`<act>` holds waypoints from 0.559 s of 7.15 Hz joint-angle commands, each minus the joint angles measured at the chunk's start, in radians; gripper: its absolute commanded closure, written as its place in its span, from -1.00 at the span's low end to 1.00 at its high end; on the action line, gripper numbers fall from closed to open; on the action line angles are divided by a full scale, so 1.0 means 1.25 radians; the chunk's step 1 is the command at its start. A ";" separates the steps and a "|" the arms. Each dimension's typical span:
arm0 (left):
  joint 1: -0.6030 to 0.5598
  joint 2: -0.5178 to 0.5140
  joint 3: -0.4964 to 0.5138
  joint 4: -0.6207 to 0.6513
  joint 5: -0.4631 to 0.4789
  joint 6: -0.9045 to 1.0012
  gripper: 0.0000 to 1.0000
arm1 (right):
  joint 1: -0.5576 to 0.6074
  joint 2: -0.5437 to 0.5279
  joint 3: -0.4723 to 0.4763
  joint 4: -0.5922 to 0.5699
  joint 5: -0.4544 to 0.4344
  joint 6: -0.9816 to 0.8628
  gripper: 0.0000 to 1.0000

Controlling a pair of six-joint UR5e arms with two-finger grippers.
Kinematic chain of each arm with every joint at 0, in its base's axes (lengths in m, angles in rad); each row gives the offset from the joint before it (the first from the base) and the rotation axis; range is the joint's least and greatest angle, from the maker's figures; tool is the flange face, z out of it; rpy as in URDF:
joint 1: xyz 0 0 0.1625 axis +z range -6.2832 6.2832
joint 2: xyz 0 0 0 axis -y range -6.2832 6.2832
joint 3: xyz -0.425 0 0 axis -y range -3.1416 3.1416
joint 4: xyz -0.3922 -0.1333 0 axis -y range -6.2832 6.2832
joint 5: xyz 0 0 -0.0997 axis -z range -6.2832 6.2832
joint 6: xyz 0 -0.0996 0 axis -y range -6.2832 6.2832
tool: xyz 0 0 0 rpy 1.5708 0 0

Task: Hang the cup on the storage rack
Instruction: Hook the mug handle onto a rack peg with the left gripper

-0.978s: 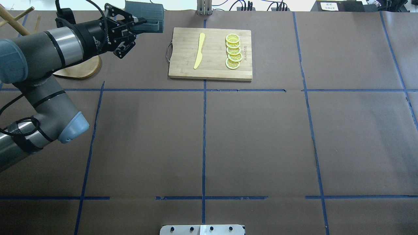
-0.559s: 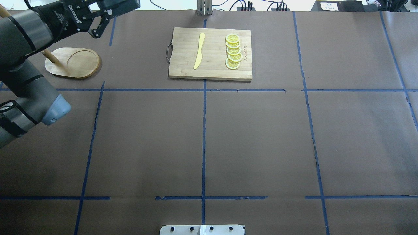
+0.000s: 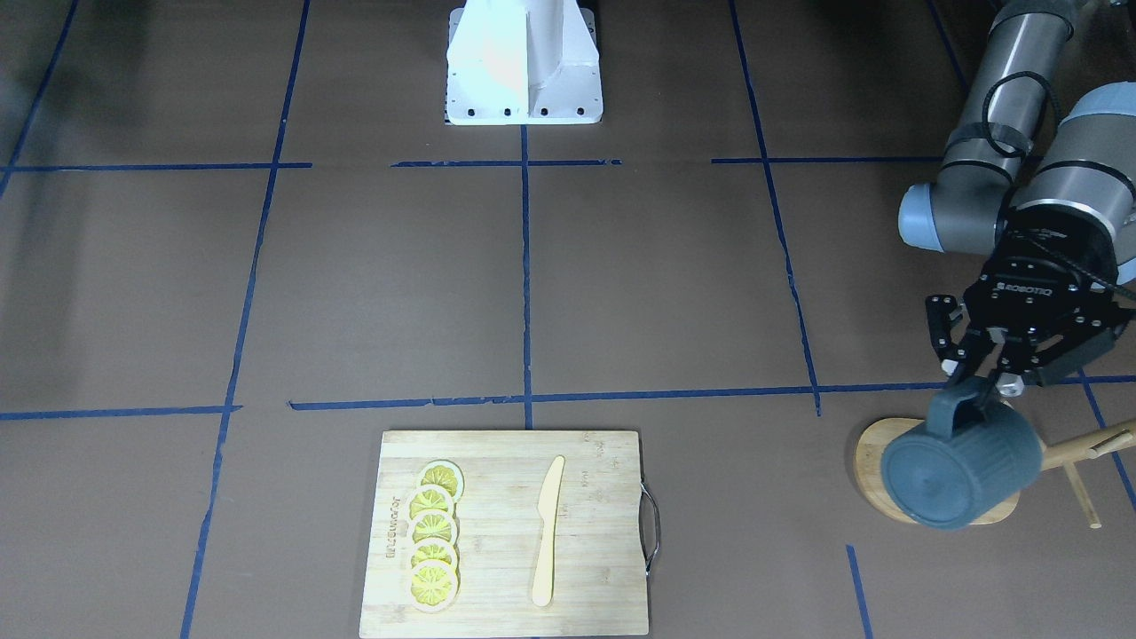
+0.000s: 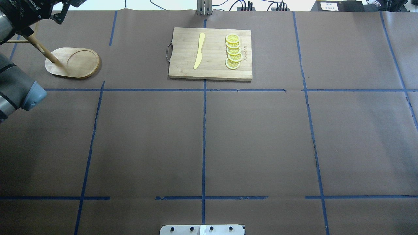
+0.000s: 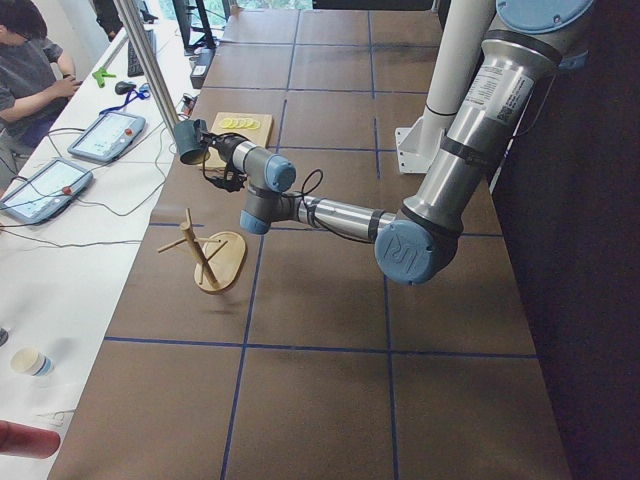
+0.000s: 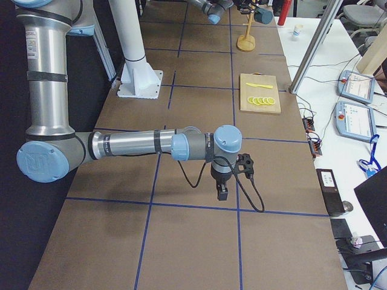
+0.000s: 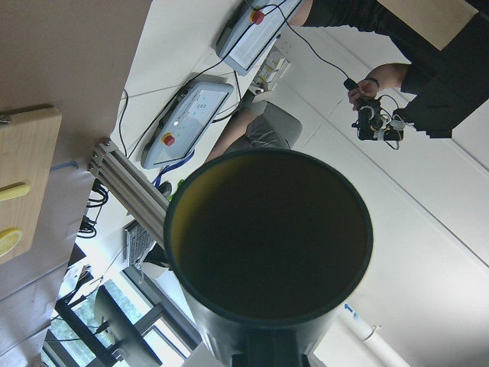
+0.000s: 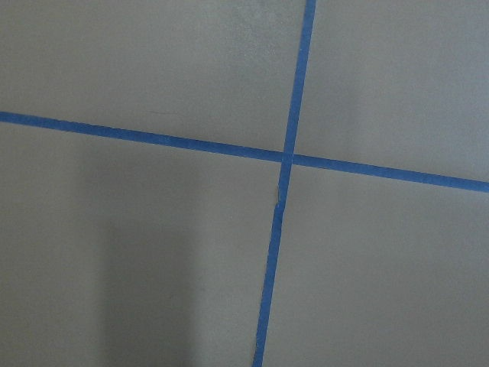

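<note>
The dark blue-grey cup (image 3: 963, 466) hangs on its side in the air, flat bottom toward the front-facing camera. My left gripper (image 3: 983, 390) is shut on its loop handle, above the storage rack. The bamboo rack's oval base (image 3: 871, 457) lies partly behind the cup, and its pegs (image 3: 1078, 453) stick out to the right. Overhead, the rack base (image 4: 73, 63) and post (image 4: 39, 49) show, but the cup is out of frame. The left wrist view looks into the cup's mouth (image 7: 267, 237). My right gripper (image 6: 222, 192) points down over bare table; I cannot tell if it is open.
A rectangular cutting board (image 4: 210, 54) with a yellow knife (image 4: 199, 50) and several lemon slices (image 4: 233, 51) lies at the table's far middle. Operators and tablets are beyond the far edge (image 5: 105, 135). Blue tape lines cross the brown table.
My left arm has swung left and up with the cup, out of the overhead frame's top left corner. The rack base now lies uncovered.
</note>
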 commanded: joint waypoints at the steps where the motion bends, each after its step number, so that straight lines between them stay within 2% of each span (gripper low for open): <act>1: -0.011 0.025 0.031 -0.037 0.000 -0.009 0.99 | 0.000 0.003 0.002 0.000 -0.002 -0.001 -0.99; 3: -0.028 0.061 0.031 -0.038 -0.001 -0.053 0.96 | 0.000 0.006 0.002 0.000 -0.003 -0.001 -0.99; 4: -0.028 0.087 0.037 -0.077 0.000 -0.054 0.96 | 0.000 0.006 0.003 0.000 -0.003 -0.001 -0.99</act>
